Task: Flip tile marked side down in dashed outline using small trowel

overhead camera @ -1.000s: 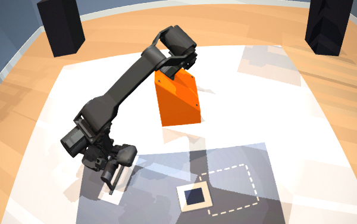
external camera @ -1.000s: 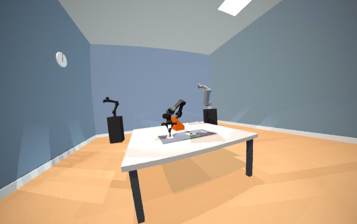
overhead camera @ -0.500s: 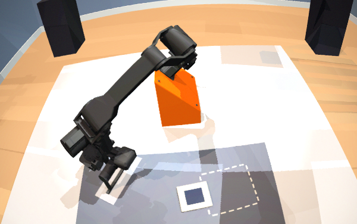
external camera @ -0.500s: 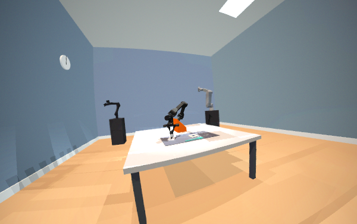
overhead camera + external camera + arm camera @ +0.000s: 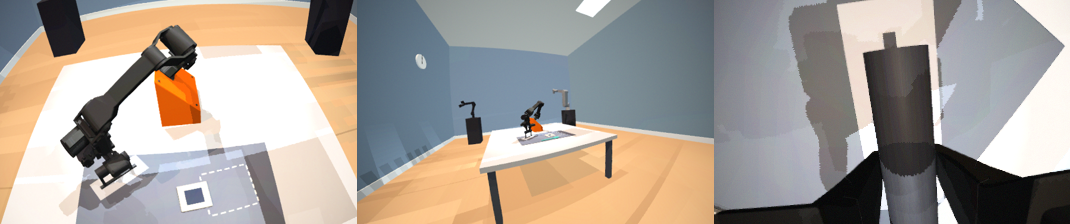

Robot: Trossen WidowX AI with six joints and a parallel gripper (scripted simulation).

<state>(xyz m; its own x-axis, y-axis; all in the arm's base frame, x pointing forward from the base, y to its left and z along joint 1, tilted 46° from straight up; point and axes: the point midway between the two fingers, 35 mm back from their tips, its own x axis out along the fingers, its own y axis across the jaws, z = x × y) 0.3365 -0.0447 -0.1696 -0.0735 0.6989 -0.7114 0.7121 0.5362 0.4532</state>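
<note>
White-bordered, the tile was placed towards the worktop's near edge, dark square up, overlapping the dashed outline's left side, still unturned. Towards the left edge, the gripper was clamped on the trowel's dark handle, presumably so its pale plate could be steered.

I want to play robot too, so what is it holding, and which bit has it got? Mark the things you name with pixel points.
It's holding the small trowel [image 5: 900, 90] by its dark, round handle [image 5: 906, 125], squeezed from both sides, back from the end with the thin neck [image 5: 890, 40].
</note>
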